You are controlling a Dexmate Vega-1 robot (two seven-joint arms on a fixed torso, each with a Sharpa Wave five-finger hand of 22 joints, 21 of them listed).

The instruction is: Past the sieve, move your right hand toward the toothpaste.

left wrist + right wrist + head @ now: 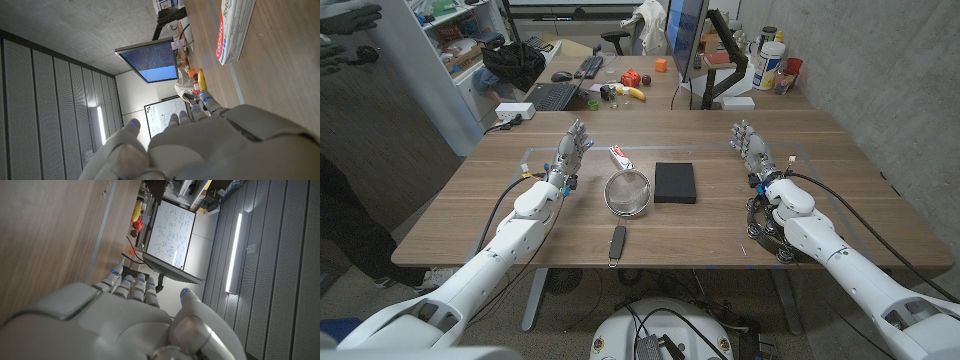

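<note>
Wooden table (840, 190); cluttered desk (620, 88), monitor (686, 35) behind.

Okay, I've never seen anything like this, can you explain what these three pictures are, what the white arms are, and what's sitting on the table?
This is a two-armed robot with human-like hands at a wooden table. The wide picture comes from a camera on its head, looking down. There the left hand and the right hand are both open, holding nothing.

The other two pictures come from cameras on each wrist, looking along the palm of that hand, so the room looks turned. The left wrist view shows the left hand, the right wrist view the right hand.

Between the arms lie a toothpaste box, a metal sieve, a black box and a small dark tool; I can't tell what that tool is.
</note>
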